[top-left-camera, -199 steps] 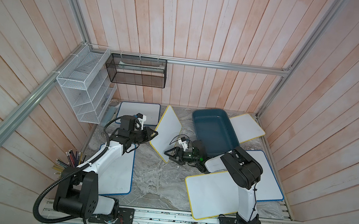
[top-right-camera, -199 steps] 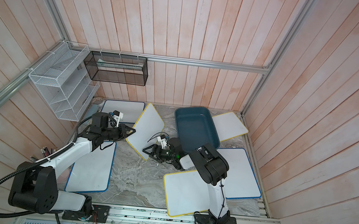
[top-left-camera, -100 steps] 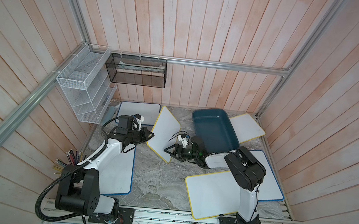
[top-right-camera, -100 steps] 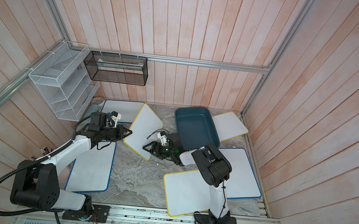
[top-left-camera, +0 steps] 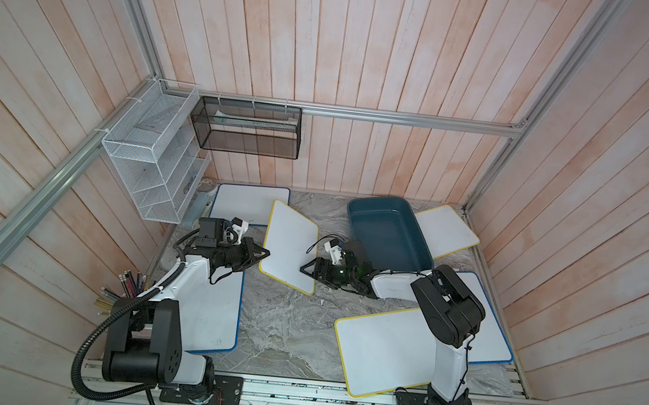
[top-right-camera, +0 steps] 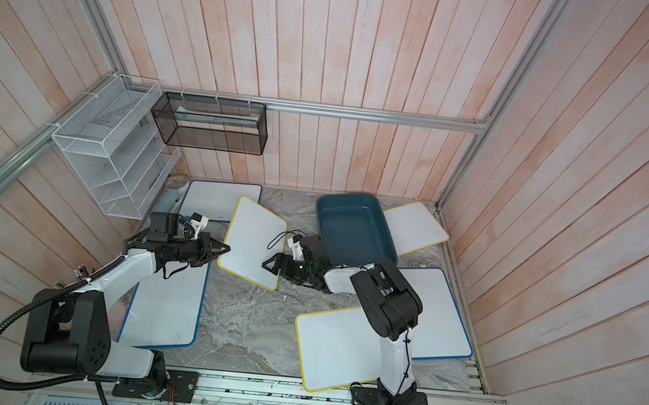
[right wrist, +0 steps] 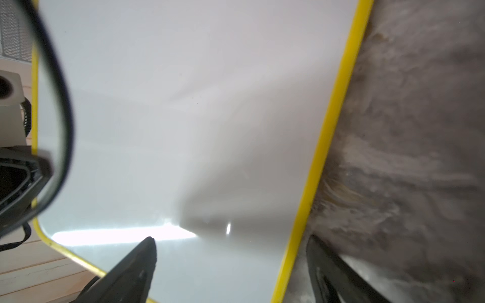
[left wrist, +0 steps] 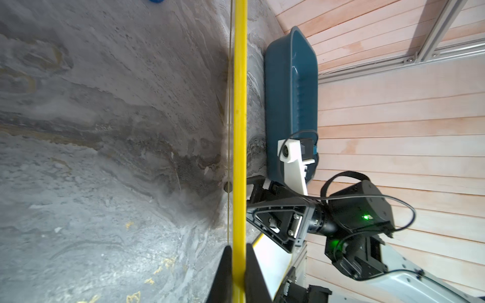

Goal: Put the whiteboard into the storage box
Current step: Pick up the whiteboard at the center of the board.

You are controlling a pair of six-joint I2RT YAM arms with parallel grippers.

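My left hand (top-left-camera: 264,253) clenched on the yellow rim of the whiteboard (top-left-camera: 291,245), my right hand (top-left-camera: 304,270) spread wide astride its opposite edge, perhaps not touching, whiteboard between both hands, storage box (top-left-camera: 389,236) just behind my right hand, board outside it

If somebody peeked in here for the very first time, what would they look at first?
Probably the yellow-edged whiteboard in the middle of the table, with the left gripper pinched shut on one edge and the right gripper open around the opposite edge. Next comes the empty teal storage box at the back, just behind the right gripper.
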